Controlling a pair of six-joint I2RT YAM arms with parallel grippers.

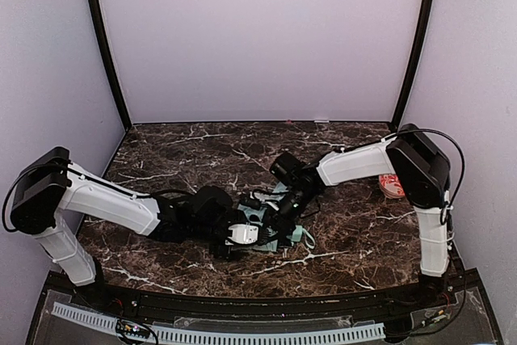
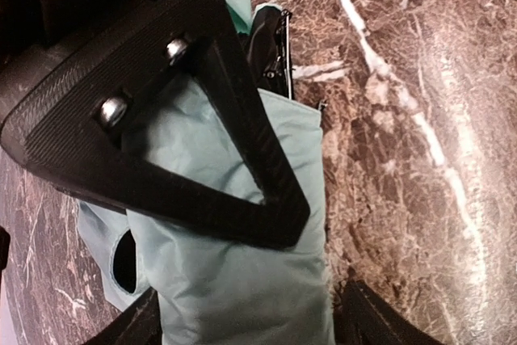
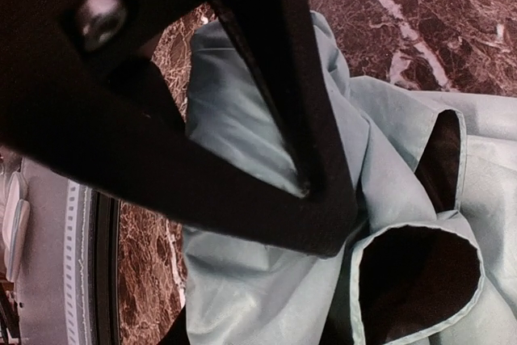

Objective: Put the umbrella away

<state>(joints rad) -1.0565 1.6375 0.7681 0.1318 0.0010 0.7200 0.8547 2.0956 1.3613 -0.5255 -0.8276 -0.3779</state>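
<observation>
Your left gripper (image 1: 254, 230) sits at the umbrella's (image 2: 242, 296) near-left side, jaws spread wide astride the gathered canopy, with no clamp visible. The umbrella lies mid-table, its long axis hidden under both arms. At its far-right side your right gripper (image 1: 284, 202) meets the folds; whether it's pinching, you can't tell.

High rear view down onto the table (image 1: 161, 151); both wrist views close above the umbrella (image 2: 242, 280) (their shared ground).
</observation>
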